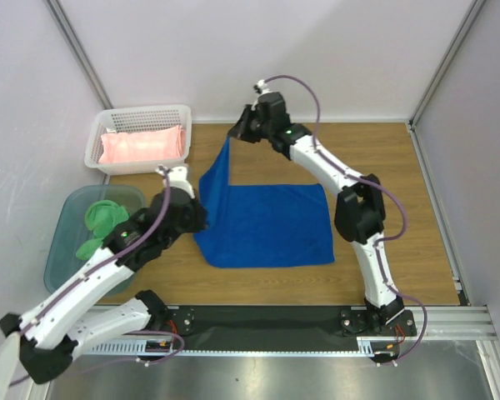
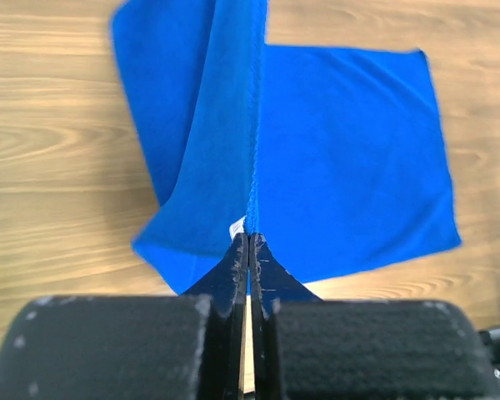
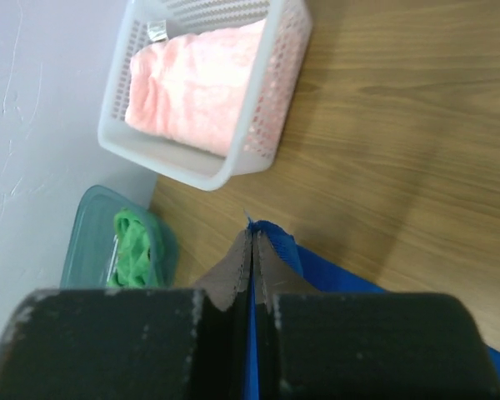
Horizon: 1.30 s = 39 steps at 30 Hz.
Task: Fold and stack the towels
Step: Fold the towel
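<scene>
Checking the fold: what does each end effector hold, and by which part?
Both hold the blue towel: the left end effector pinches the near corner of its raised edge, the right end effector the far corner.

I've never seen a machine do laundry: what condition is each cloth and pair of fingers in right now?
blue towel: left edge lifted by two corners, rest lying flat.
pink towel: folded, in the white basket.
green towel: crumpled, in the teal bin.
left fingers: shut on the blue towel.
right fingers: shut on the blue towel.
</scene>
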Motion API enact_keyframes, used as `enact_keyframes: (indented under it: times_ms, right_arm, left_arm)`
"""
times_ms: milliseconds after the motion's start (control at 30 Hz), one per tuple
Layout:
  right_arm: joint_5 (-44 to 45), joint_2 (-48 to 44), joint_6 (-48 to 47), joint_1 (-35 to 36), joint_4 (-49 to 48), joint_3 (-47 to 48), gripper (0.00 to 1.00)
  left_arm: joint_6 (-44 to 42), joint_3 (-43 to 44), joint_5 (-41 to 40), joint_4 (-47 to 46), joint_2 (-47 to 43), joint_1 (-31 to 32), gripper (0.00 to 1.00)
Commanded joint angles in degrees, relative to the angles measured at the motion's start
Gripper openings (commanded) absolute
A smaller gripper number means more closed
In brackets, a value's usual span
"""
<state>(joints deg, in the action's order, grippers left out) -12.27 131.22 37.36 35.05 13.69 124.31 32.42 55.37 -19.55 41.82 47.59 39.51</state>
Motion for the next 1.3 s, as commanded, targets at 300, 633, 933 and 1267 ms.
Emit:
enact_keyframes:
  times_ms: [300,633,933,1267]
  right_arm:
    - [-6.9,-17.7,-15.7,-11.7,2.9,-22.2,0.0]
    - [-9.4,-26.4,-16.7,-19.1,3.0,-34.7,0.0]
    - [-10.1,-27.2,-15.8,-18.9,3.0,-35.7,0.0]
    - [-8.2,-26.9,-16.8,-18.2,4.8,-34.6,0.0]
  left_arm:
    - [8.5,1.4,-6.9,-17.2,17.2,18.6,0.0]
    - [11.9,10.2,-9.5,-11.1,25.8,27.6,0.0]
    - [19.5,17.9,-7.7,5.8,22.9,27.5,0.0]
    - [17.4,14.9,-2.3,-0.5,22.4,27.6,0.0]
